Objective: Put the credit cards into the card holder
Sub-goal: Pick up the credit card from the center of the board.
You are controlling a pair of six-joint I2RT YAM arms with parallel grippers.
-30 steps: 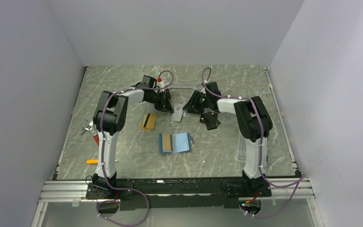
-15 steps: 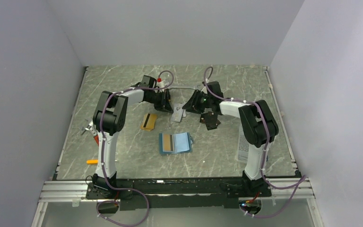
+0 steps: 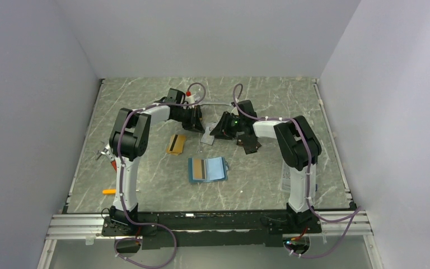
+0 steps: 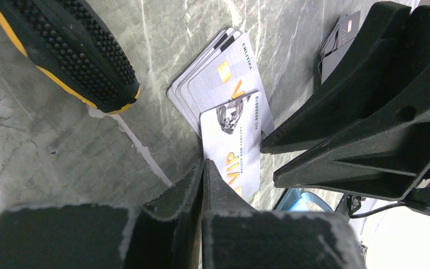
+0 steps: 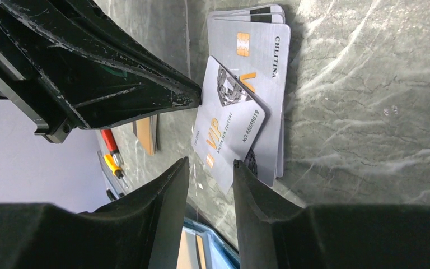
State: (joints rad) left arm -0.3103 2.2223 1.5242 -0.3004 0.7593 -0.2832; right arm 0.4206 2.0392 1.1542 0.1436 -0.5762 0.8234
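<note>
one gold card [image 3: 199,170] sits in the open card holder [image 3: 215,168]. an orange-gold card [image 3: 175,143], dark cards [image 3: 250,143] and a silver stack [image 4: 218,75] remain on the counter [image 3: 157,185]. the left tool [image 4: 202,165] is shut and empty, its tip against the top vip card [image 4: 232,145]. the right tool [image 5: 210,165], half open, straddles that card's end.

Far out to the left of the left fingers [image 4: 173,193], at the left edge of the marbled table [image 3: 145,185], you have a red-handled tool [image 3: 107,154], and closer to the bases a small orange piece [image 3: 108,191]. Just behind those fingers sits a white thing with a red top [image 3: 190,94]. Beyond their tips, up-left in the wrist view, lies a black pebbled object with a yellow edge [image 4: 73,53]. Well right of the right fingers [image 5: 162,202], you'll find a clear printed packet [image 3: 286,178] lying flat
</note>
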